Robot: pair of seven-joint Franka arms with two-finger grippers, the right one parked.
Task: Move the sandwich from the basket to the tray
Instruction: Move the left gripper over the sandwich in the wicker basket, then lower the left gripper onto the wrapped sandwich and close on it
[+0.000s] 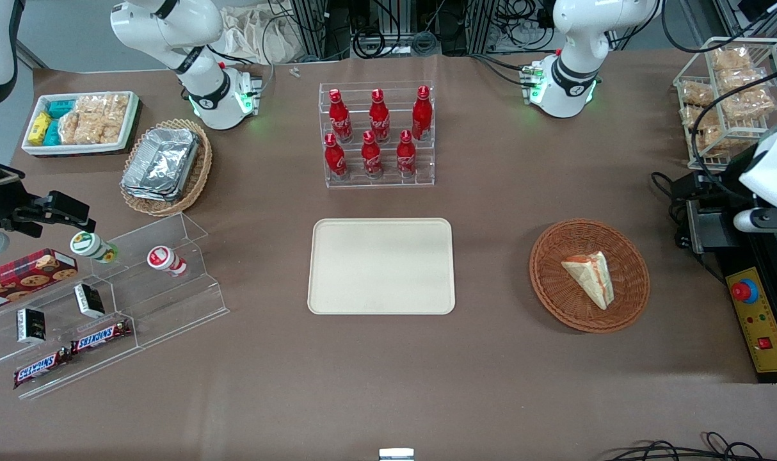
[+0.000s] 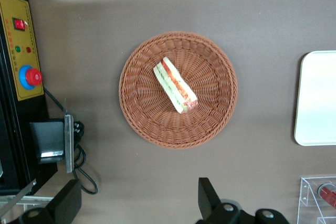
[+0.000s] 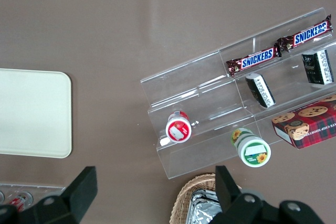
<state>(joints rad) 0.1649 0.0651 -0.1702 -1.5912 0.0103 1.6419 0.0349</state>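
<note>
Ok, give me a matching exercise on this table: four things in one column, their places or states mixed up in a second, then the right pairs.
Things:
1. sandwich
2. tray
3. gripper
4. cola bottles

Places or states:
A. bare, beside the basket
B. in a clear tiered rack
C. lying in the basket
D. above the table, fingers open

Pairs: 1-C, 2-A, 3-D, 4-B

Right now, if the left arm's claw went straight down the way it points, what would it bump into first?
Probably the bare table, right beside the basket. The open claw hangs above that spot, not over the sandwich. Depth is hard to judge, so the basket's rim might come first.
</note>
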